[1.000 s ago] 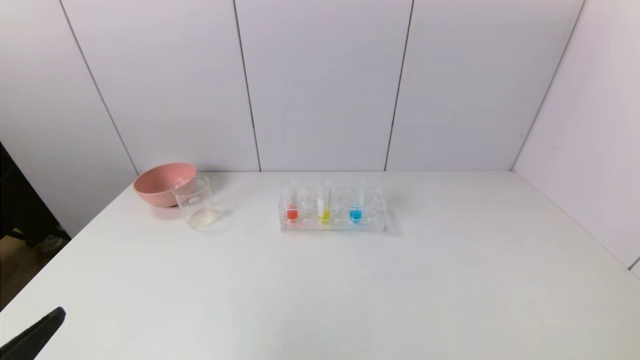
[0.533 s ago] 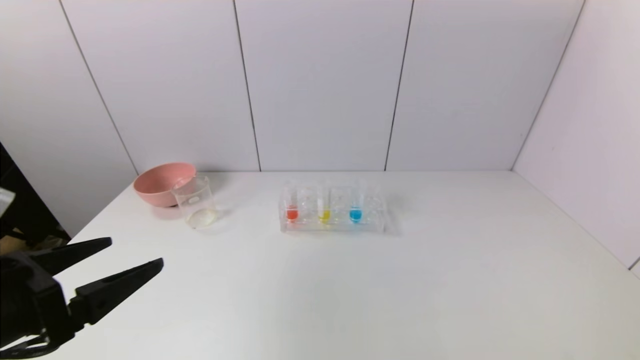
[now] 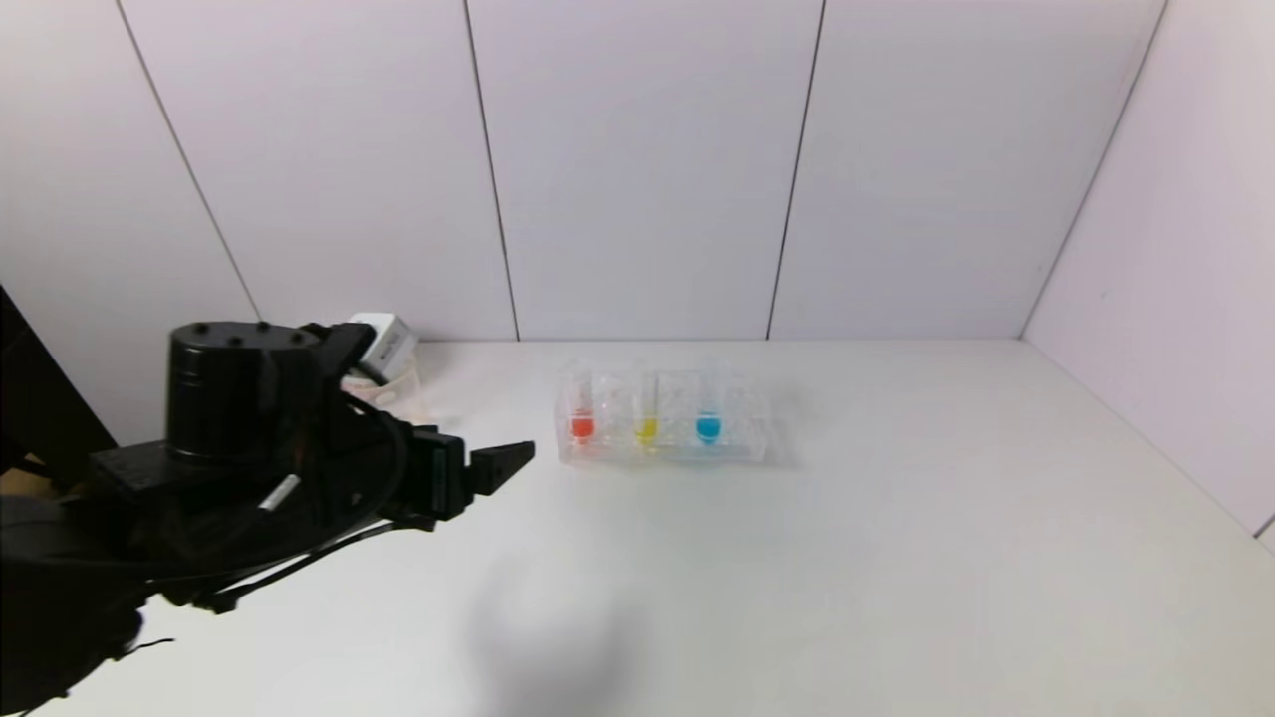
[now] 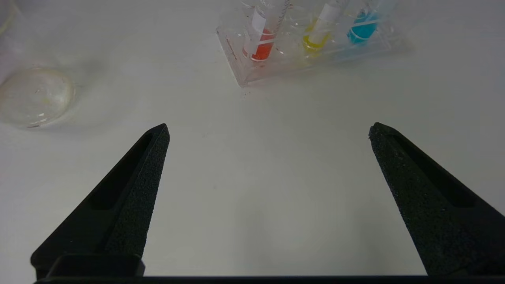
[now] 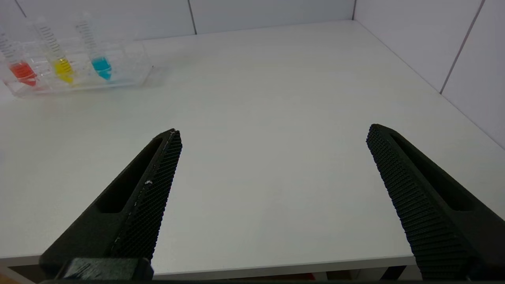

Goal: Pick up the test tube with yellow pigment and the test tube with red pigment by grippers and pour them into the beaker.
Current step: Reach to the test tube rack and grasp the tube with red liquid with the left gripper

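Black left gripper (image 4: 268,130), jaws wide, hovers mid-left of the head frame over the counter (image 3: 797,558), near the rack's red tube (image 3: 581,426); right gripper (image 5: 272,134) also wide.

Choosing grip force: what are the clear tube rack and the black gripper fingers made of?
Clear tube rack: probably rigid glossy acrylic; tubes show through its walls. Left gripper fingers: black, matte, grainy, likely rubbery or foam padding.

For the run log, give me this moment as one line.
left gripper open, nearing rack | right gripper open, parked | red tube, yellow tube racked
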Robot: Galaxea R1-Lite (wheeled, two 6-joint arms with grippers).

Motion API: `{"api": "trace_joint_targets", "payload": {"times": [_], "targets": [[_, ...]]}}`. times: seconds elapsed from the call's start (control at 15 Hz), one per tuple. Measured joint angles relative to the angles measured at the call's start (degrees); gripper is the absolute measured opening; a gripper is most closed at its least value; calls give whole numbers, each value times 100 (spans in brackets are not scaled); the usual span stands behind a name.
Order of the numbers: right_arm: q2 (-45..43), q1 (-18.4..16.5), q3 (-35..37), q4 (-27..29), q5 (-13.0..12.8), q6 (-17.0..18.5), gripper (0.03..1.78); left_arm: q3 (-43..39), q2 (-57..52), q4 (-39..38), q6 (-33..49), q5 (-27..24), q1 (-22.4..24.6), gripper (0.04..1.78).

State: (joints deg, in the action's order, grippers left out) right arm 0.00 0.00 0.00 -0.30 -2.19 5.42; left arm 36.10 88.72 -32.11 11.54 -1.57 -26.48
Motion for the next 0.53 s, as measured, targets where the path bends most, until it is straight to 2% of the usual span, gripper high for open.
{"api": "trace_joint_targets", "payload": {"times": [0.2,0.53], "targets": [[0,0,0,0,0,0,171,516,970,-457,325,755,-651,176],[0,0,0,0,2,0,171,1330,2263,-1124,284,2155,-1023,176]]}}
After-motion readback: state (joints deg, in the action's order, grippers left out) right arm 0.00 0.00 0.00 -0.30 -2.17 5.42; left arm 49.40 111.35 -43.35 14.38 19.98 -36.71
